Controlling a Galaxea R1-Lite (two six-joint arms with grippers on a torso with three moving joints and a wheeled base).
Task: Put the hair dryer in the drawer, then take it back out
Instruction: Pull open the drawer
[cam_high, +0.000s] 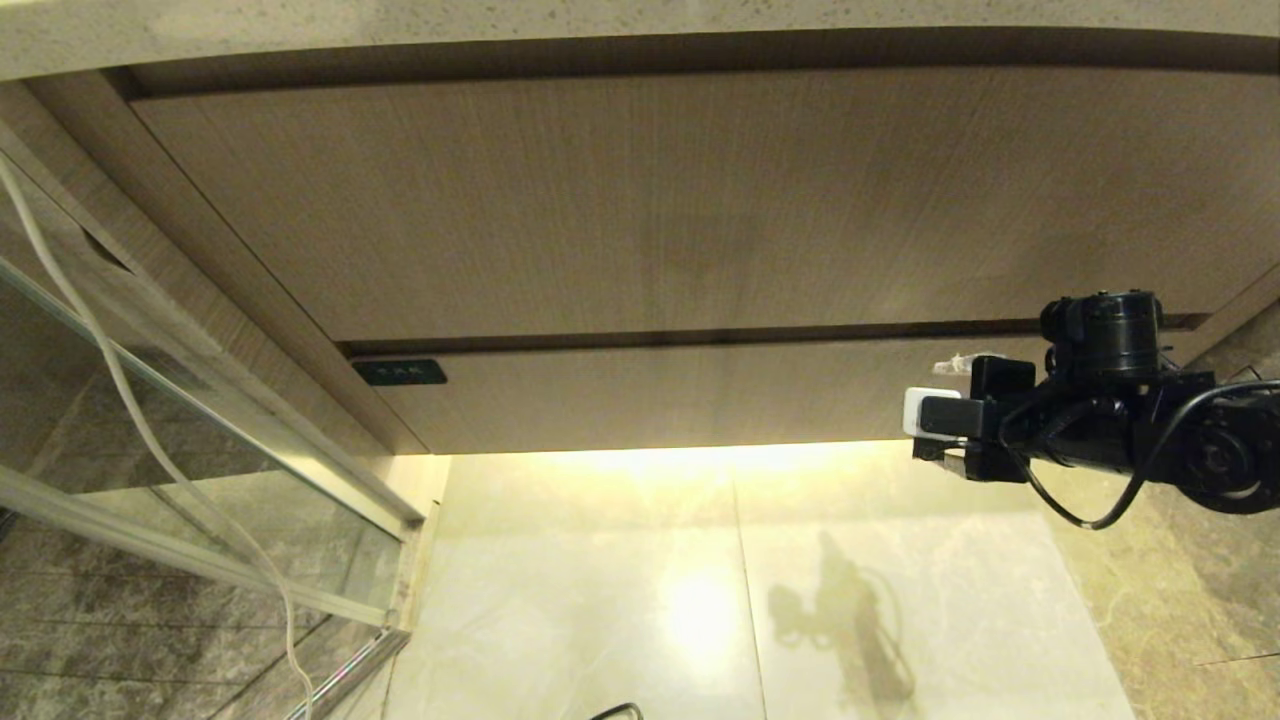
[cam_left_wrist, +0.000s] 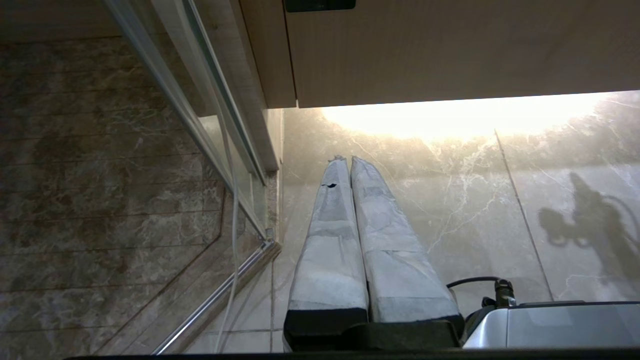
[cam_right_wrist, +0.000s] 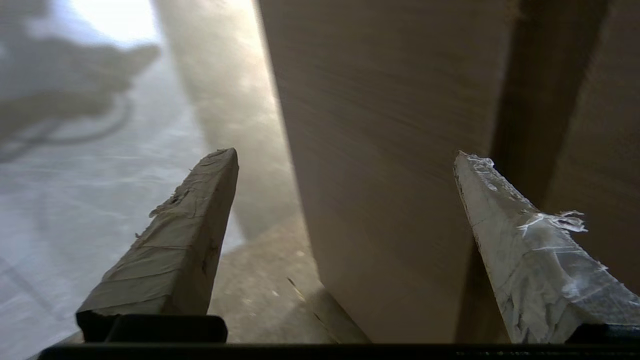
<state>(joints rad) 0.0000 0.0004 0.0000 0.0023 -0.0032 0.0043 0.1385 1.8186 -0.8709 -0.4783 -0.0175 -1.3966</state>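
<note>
My right gripper stood open before the closed drawer; no hair dryer showed in any view.

The tall wood-grain panel (cam_high: 660, 200) filled most of what I saw, under a pale stone counter edge (cam_high: 600, 25). Below it ran the drawer (cam_high: 680, 400), pushed in flush, its small black label (cam_high: 399, 372) at the left end. Pale marble floor (cam_high: 700, 600) lay beneath, lit by a glow under the drawer, with a glass partition (cam_high: 180, 440) and a thin white cord (cam_high: 120, 400) on my left. My right gripper (cam_right_wrist: 345, 160) hung near the drawer's right end, taped fingers (cam_right_wrist: 190, 225) spread wide, holding nothing. My left gripper (cam_left_wrist: 350, 165) was low over the floor, fingers pressed together and empty.
</note>
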